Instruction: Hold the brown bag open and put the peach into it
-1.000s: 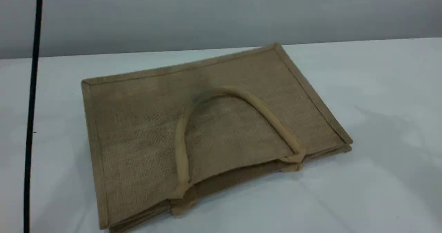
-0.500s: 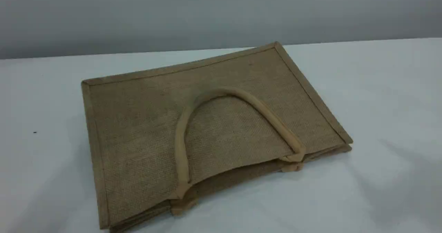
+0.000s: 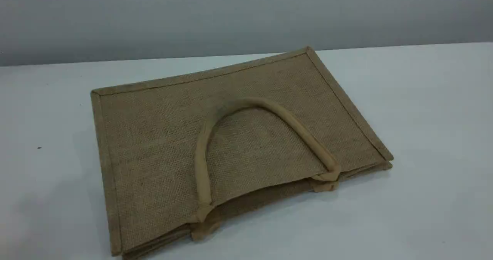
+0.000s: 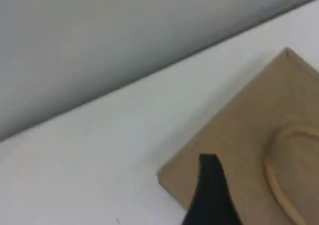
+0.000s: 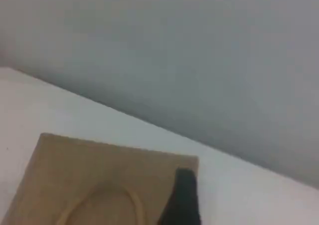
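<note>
The brown bag (image 3: 154, 144) lies flat on the white table, its mouth toward the near edge and slightly gaping. One tan loop handle (image 3: 285, 115) is folded back over its top face. The peach is out of view in every frame. Neither arm appears in the scene view. In the left wrist view a single dark fingertip (image 4: 212, 190) hangs high over a corner of the bag (image 4: 249, 135). In the right wrist view a single dark fingertip (image 5: 182, 200) hangs above another corner of the bag (image 5: 99, 165). Nothing sits at either fingertip.
The white table (image 3: 423, 117) stretches around the bag on all sides, with a grey wall (image 3: 246, 17) behind its far edge. A tiny dark speck (image 3: 39, 148) lies on the table at the left.
A black vertical strip at the scene view's left edge has gone from view. Shadows on the right of the table have faded. The bag has not moved.
</note>
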Robot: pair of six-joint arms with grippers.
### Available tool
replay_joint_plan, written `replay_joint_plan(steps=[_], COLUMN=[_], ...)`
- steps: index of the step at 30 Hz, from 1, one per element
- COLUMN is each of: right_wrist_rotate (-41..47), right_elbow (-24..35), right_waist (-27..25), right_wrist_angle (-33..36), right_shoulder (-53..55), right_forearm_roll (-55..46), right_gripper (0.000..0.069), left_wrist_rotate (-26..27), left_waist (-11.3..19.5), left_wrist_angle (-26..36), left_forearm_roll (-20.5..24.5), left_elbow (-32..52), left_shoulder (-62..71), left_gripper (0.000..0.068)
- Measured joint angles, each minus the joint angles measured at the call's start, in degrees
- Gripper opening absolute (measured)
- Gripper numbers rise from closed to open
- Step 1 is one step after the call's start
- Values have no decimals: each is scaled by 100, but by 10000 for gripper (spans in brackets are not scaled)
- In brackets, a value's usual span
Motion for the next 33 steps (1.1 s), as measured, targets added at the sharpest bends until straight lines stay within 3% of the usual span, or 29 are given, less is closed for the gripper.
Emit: replay_joint_plan(steps=[7,16,24,33], right_wrist_rotate=[147,709,704,693], right_elbow=[0,138,1239,2892], right_waist=[0,0,0,0], right_wrist_angle=[720,1640,1584,1142], right_shoulder=[-970,-2039,-2904,-3249], right_forearm_roll=[-128,-141,-296,-413], right_gripper=[558,549,545,545], left_wrist_rotate=[-57,-51,-51,-57], left_waist=[0,0,0,0], left_wrist_angle=[7,-8,-85,-419], left_forearm_roll=[-24,-508,-748,-811], left_elbow=[1862,4076,5419,6491], left_shoulder=[-1648,-3917,-5667,-6097], left_gripper=[465,465,465,465])
